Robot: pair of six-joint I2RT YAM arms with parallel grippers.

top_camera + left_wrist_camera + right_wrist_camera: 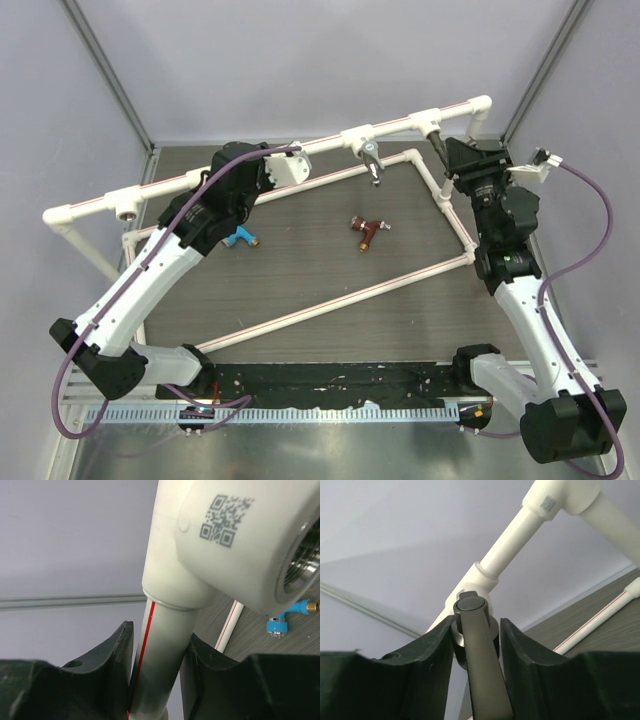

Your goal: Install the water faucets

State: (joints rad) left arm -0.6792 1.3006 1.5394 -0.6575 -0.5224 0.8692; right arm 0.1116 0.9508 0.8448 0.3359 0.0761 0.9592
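**A:** How many water faucets, and where is each one?

**B:** Four. The dark faucet [478, 675] is up at the right end of the upper rail [165, 189], its head against a white fitting. The chrome faucet [372, 160] hangs from a tee near the middle of that rail. The red-brown faucet [368, 231] and the blue faucet [241, 238] lie loose on the table [300, 265], well apart. Both are inside the thin pipe frame [330, 303] that rests flat on the table.

**A:** So one at a claw, one in the rail, two on the table. What about the claws?

**B:** There are two. The right gripper [476, 629] is partly open around the dark faucet's lever, with a finger close on each side of it. The left gripper [157, 636] is clamped on the red-striped pipe of the upper rail, just below a tee [215, 555] that carries a QR code. That tee's threaded socket is bare.

**A:** How many tees are on the rail?

**B:** I count four from above, with an elbow at each end. The leftmost one [127, 206] has an open socket. The blue faucet lies near the left gripper, lower down on the table.
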